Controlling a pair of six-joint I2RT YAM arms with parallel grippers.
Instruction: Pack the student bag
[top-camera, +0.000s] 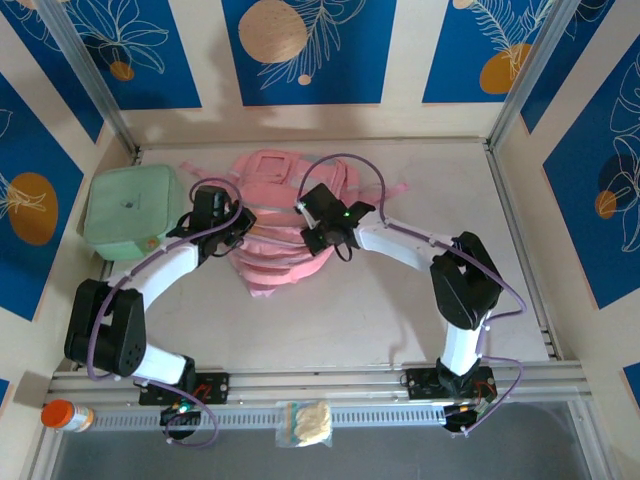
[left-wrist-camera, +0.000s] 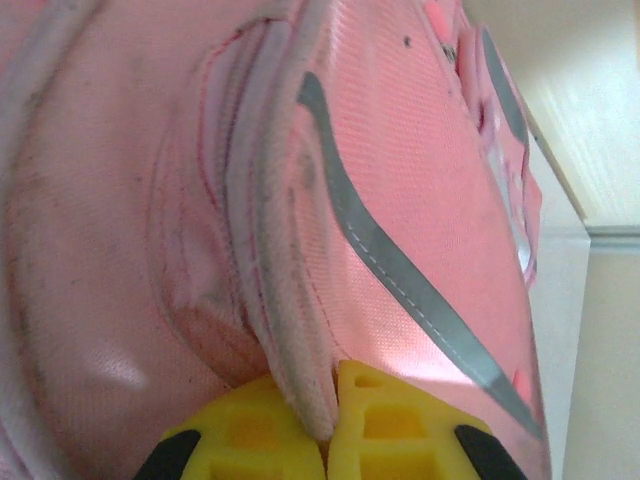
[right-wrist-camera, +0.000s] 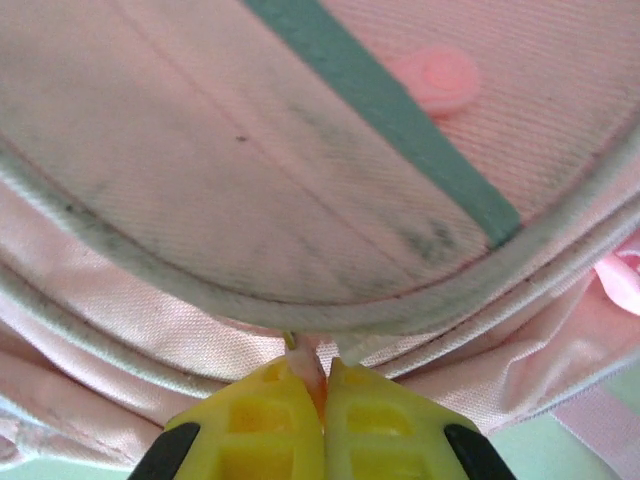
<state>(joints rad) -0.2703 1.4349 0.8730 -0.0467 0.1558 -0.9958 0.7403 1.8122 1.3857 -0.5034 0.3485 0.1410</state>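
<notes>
The left arm rises from its base at the near edge, folds at a low elbow by the left wall and stretches its forearm up and to the right across the worktop. It ends at the left flank of the student bag. The right arm stands taller, its elbow raised over the right half of the worktop. Its forearm runs leftward and puts the wrist over the right side of the bag.

The left tool is closed. In its wrist view the two yellow fingers are almost together, with a pale piped seam of the student bag pinched between them. A grey reflective strip runs diagonally across the pink panel above.

The right tool is also closed, its fingers pressed nearly flush. A thin sliver of pink material from the student bag is caught between their tips, just under the curved, grey-piped edge of a pocket panel.

The bag lies at the centre-rear of the worktop, under the two tools. Its left side is near a mint-green case.
</notes>
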